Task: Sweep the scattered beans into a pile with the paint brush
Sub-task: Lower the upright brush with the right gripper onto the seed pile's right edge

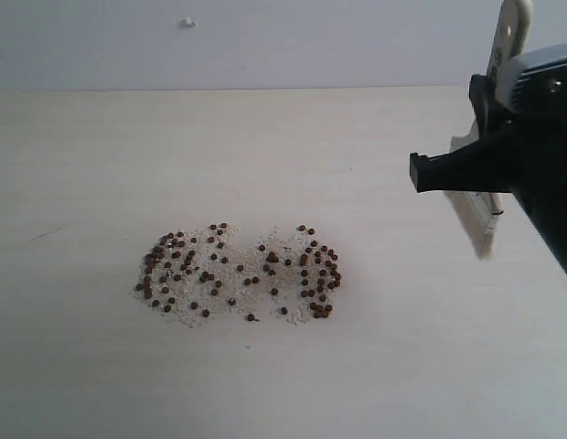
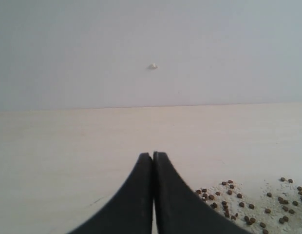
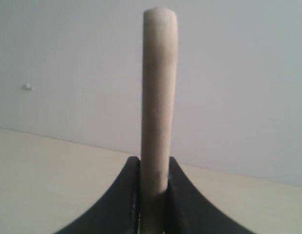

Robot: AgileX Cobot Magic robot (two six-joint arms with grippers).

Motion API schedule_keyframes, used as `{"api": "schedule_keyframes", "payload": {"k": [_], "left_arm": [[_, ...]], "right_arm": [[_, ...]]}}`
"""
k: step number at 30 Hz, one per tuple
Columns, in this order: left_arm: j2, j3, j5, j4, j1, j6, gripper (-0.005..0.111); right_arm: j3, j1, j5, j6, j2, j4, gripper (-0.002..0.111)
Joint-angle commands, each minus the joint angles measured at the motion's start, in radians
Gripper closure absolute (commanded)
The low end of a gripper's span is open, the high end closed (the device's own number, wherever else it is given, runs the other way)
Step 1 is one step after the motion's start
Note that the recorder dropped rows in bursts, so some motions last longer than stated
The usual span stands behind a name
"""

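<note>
The beans [image 1: 238, 270] lie spread in two loose reddish-brown patches over pale grit on the light table; no compact pile shows. My right gripper [image 1: 492, 91] is shut on the whitish handle of the paint brush [image 1: 512, 32], well to the right of the beans. The brush's lower end [image 1: 485, 203] sticks out below the arm. In the right wrist view the handle [image 3: 158, 87] rises between the jaws of the right gripper [image 3: 154, 163]. My left gripper [image 2: 153, 154] is shut on nothing, with the edge of the beans [image 2: 248, 204] beside it. It is out of the exterior view.
The pale wooden table [image 1: 174, 146] runs back to a plain grey wall. A small white speck [image 1: 187, 22] sits on that wall. The right arm's dark body [image 1: 540, 174] fills the right edge of the exterior view.
</note>
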Motion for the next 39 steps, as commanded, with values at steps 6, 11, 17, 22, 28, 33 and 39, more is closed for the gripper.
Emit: {"api": "schedule_keyframes", "payload": {"k": [6, 11, 17, 22, 28, 33, 39], "left_arm": [[-0.007, 0.000, -0.003, 0.000, -0.006, -0.007, 0.107], [-0.007, 0.000, -0.003, 0.000, -0.006, -0.007, 0.107], [-0.007, 0.000, -0.003, 0.000, -0.006, -0.007, 0.107], [-0.007, 0.000, -0.003, 0.000, -0.006, -0.007, 0.107], [-0.007, 0.000, -0.003, 0.000, -0.006, -0.007, 0.107], [-0.007, 0.000, -0.003, 0.000, -0.006, -0.007, 0.107], [-0.007, 0.000, -0.003, 0.000, -0.006, -0.007, 0.107]], "right_arm": [[-0.063, 0.001, -0.095, 0.198, 0.320, 0.030, 0.108], [-0.143, 0.001, -0.072, 0.225, 0.448, 0.030, 0.108], [-0.229, 0.001, 0.076, 0.225, 0.506, 0.023, 0.108], [-0.282, 0.001, 0.163, 0.243, 0.510, 0.016, 0.108], [-0.323, 0.001, 0.207, 0.279, 0.538, 0.012, 0.108], [-0.357, 0.001, 0.212, 0.369, 0.595, -0.031, 0.108], [-0.446, 0.001, 0.241, 0.470, 0.660, -0.111, 0.108]]}}
